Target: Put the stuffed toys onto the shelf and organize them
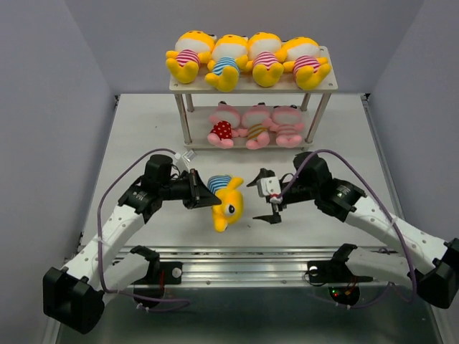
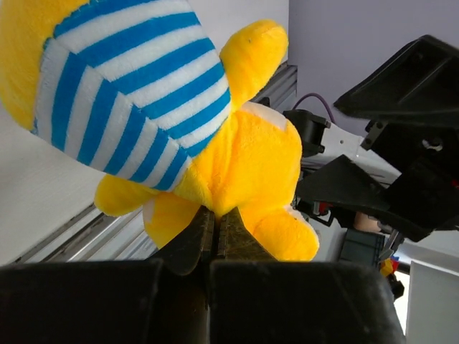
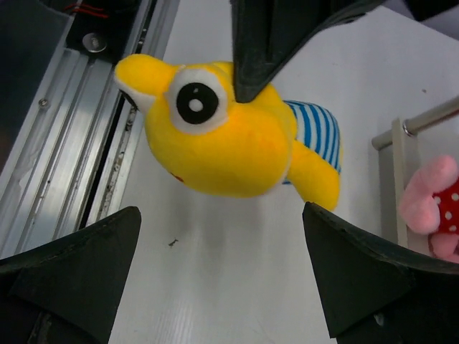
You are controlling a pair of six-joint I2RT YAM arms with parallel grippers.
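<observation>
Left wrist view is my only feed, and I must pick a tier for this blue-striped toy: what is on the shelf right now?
Observer: On the shelf, the top board carries four yellow toys side by side, from end to end.
Operator: And below?
Observer: Three pink toys sit on the lower tier, with a little bare board to their left.
Operator: Is the right tool on my toy too?
Observer: No. The right tool is open and apart from the blue-striped toy, near its head. Only the left tool grips it.
</observation>
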